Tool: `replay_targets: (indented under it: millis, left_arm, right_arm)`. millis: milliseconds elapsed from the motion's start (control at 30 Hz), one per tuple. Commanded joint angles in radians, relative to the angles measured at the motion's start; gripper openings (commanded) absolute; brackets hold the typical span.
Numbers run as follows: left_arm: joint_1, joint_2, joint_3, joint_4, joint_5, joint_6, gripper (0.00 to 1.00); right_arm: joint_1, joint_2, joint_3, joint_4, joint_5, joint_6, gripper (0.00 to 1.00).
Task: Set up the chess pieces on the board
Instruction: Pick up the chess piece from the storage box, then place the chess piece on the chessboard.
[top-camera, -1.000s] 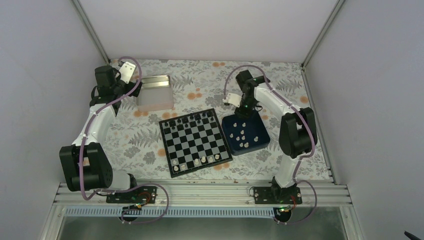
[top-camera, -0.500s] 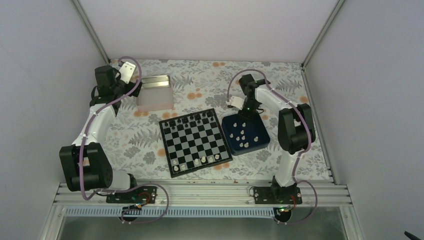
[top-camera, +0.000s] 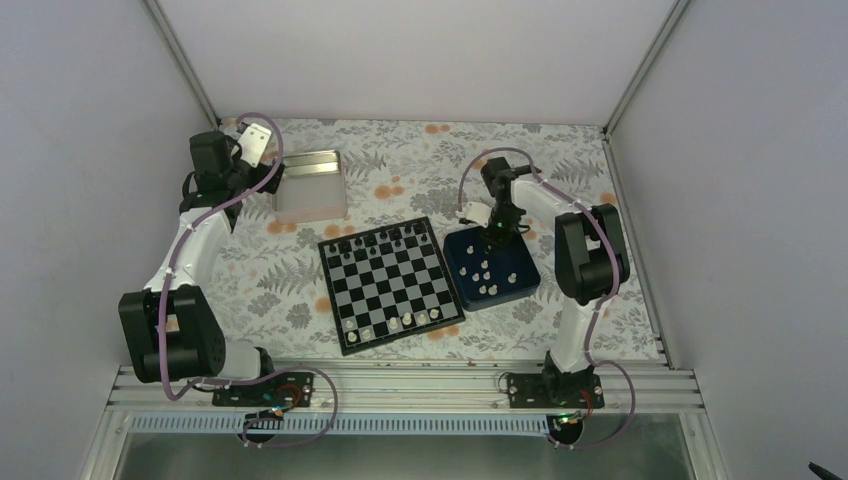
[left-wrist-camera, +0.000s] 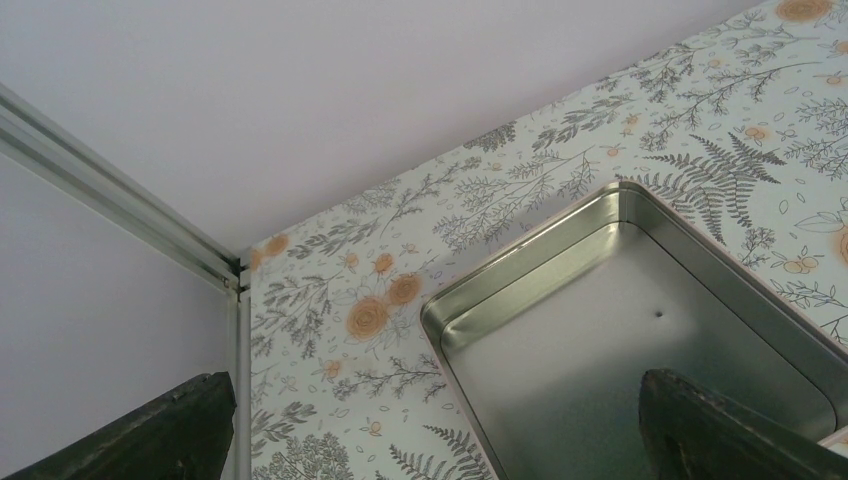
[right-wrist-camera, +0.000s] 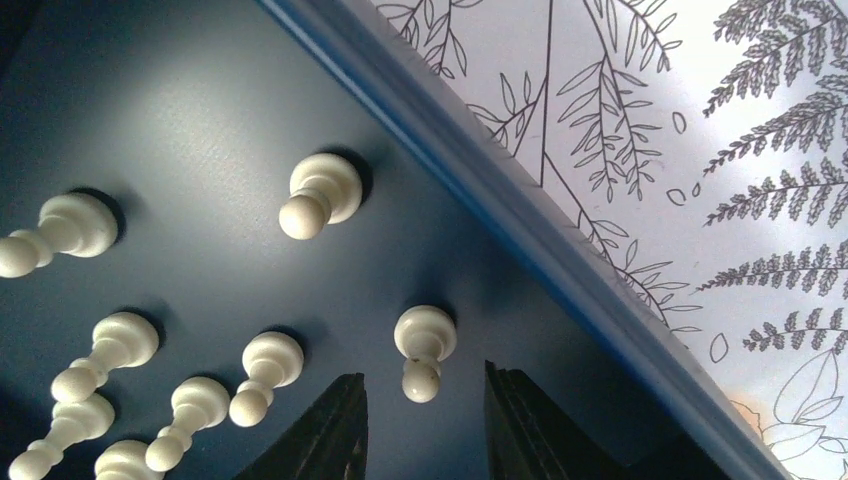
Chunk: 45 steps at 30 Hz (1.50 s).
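Top view, board: a black and grey chessboard is laid at the middle of a flower-patterned tablecloth.
Top view, white pieces: several white pieces are lined along the board's near row. More are scattered in a dark blue tray just beside the board's right edge.
Top view, black pieces: a row of black pieces is set along the board's far edge.
Top view, tin: a silver tin is seen at the far left, well apart from the board.
Top view, left gripper: the left gripper is held at the tin's left edge.
Top view, right gripper: the right gripper is lowered over the tray's far end.
Left wrist view, fingers: two dark fingers are seen in the bottom corners, spread wide with nothing between them. The tin's hollow is seen beyond them.
Right wrist view, fingers: the dark fingers are parted. A white pawn on the tray floor is framed between their tips, with a gap on each side.
Right wrist view, other pieces: more white pieces are spread to the pawn's left. The tray's rim is crossed diagonally, with tablecloth beyond it.
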Motion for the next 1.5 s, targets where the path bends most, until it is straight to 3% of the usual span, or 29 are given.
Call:
replay_targets:
  millis: [0, 233, 600, 833, 1133, 1467]
  left_arm:
    - [0.004, -0.004, 0.005, 0.000, 0.010, -0.002, 1.00]
    - [0.004, -0.007, 0.005, 0.000, 0.010, -0.003, 1.00]
    - [0.004, -0.014, 0.005, -0.003, 0.011, -0.003, 1.00]
    - [0.005, -0.018, 0.004, -0.001, 0.015, -0.004, 1.00]
    - [0.004, -0.022, 0.010, -0.005, 0.025, -0.007, 1.00]
    - [0.004, -0.024, 0.014, -0.005, 0.032, -0.008, 1.00]
  right_arm:
    - [-0.014, 0.015, -0.013, 0.021, -0.015, 0.012, 0.32]
    - [-0.013, 0.031, -0.014, 0.036, -0.017, 0.011, 0.30]
    - [-0.015, 0.019, 0.007, 0.021, -0.035, 0.007, 0.12]
    - [-0.002, -0.065, 0.048, -0.062, 0.006, 0.025, 0.07]
    - [0.247, -0.100, 0.253, -0.200, 0.077, 0.067, 0.07]
    - [0.602, 0.080, 0.508, -0.291, 0.052, 0.054, 0.08]
